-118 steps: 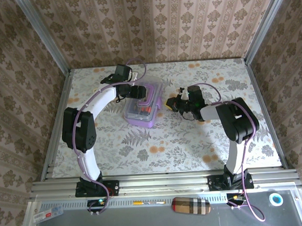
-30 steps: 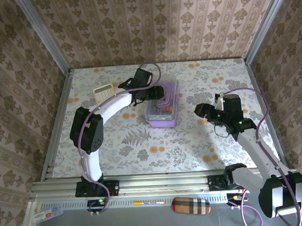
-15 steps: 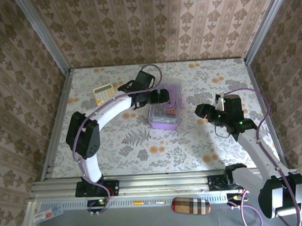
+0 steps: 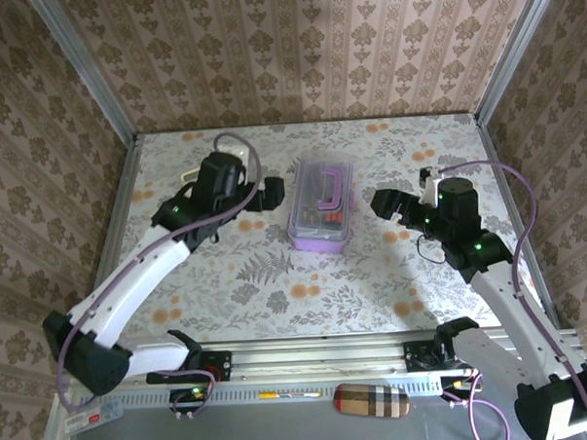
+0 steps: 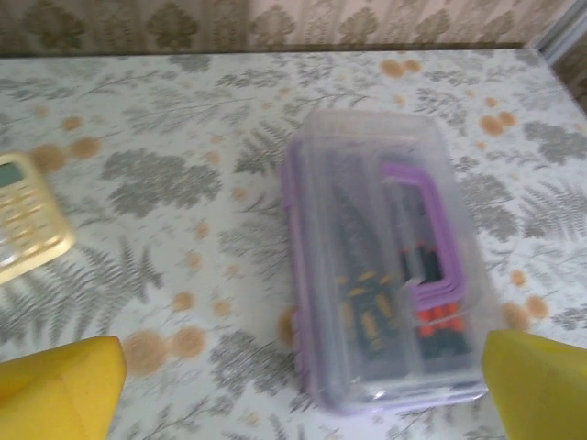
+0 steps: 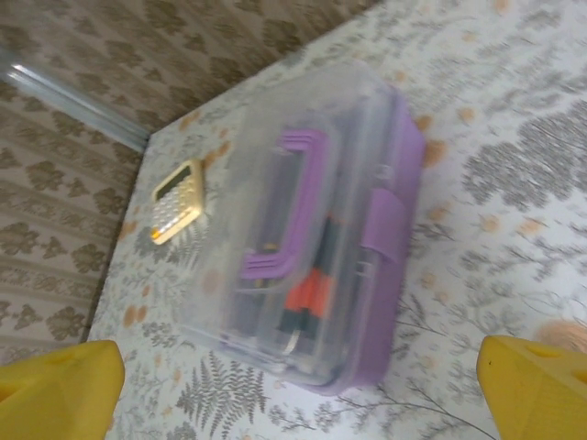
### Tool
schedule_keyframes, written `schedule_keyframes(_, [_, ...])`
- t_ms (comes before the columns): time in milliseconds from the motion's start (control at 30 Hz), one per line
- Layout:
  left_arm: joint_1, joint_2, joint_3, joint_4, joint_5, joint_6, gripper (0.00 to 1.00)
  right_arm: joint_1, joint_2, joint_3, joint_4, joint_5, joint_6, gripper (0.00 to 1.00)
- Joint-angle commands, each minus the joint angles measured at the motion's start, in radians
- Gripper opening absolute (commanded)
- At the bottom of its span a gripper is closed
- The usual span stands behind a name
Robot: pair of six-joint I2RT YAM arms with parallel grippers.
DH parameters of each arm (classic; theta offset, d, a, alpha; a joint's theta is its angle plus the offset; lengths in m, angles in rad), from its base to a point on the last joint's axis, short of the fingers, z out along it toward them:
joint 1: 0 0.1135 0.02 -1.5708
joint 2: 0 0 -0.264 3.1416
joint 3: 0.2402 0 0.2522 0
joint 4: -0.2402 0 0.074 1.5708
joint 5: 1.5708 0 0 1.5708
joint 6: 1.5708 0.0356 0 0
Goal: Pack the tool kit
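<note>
Now | left claw [image 4: 269,195] wide | right claw [image 4: 381,202] wide | closed tool kit [image 4: 320,205] between them, untouched | calculator [image 5: 23,225] far-left

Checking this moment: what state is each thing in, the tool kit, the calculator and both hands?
tool kit: lid closed, lying flat.
handle: folded down on the lid.
tools: inside, seen through the lid.
calculator: lying face up, apart from the tool kit.
left hand: open, empty, clear of the tool kit.
right hand: open, empty, clear of the tool kit.
</note>
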Motion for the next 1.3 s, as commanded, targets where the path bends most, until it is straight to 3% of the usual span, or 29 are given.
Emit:
schedule_keyframes(0, [-0.013,-0.153,-0.126,-0.011,-0.151,0.022,1.0,0.101,-0.021,0.036,0.033,0.19,-0.043,1.0])
schedule_keyframes(133, [-0.015,-0.364,-0.284,0.037,-0.333,0.048,1.0,0.188,0.002,0.033,0.07,0.302,-0.148,1.0])
schedule_keyframes(233, [-0.015,-0.493,-0.407,0.11,-0.485,0.057,1.0,0.187,0.02,0.028,0.066,0.351,-0.088,1.0])
schedule_keyframes(400, [-0.01,-0.647,-0.682,0.472,-0.615,0.237,1.0,0.187,-0.003,-0.053,0.186,0.352,-0.023,1.0])
schedule_keyframes(500, [-0.006,-0.663,-0.847,0.761,-0.54,0.492,1.0,0.187,-0.032,-0.118,0.266,0.351,-0.036,1.0])
schedule_keyframes(600, [0.009,-0.629,-0.97,0.982,-0.528,0.58,1.0,0.188,-0.059,-0.151,0.259,0.362,-0.092,1.0])
schedule_keyframes(700, [0.047,-0.572,-1.056,1.177,-0.461,0.755,1.0,0.188,-0.091,-0.176,0.23,0.371,-0.142,1.0])
schedule_keyframes(800, [0.166,-0.511,-1.091,1.267,-0.428,0.724,1.0,0.188,-0.127,-0.204,0.239,0.374,-0.206,1.0])
schedule_keyframes(933, [0.429,-0.423,-1.113,1.287,-0.178,0.529,1.0,0.187,-0.159,-0.246,0.296,0.383,-0.261,1.0])
schedule_keyframes(1000, [0.516,-0.336,-1.135,1.392,-0.099,0.464,1.0,0.187,-0.162,-0.259,0.31,0.38,-0.281,1.0])
schedule_keyframes(1100, [0.575,-0.151,-1.137,1.548,-0.051,0.448,1.0,0.188,-0.153,-0.274,0.334,0.368,-0.294,1.0])
schedule_keyframes(1267, [0.581,0.18,-1.083,1.785,0.011,0.528,1.0,0.187,-0.144,-0.299,0.376,0.358,-0.333,1.0])
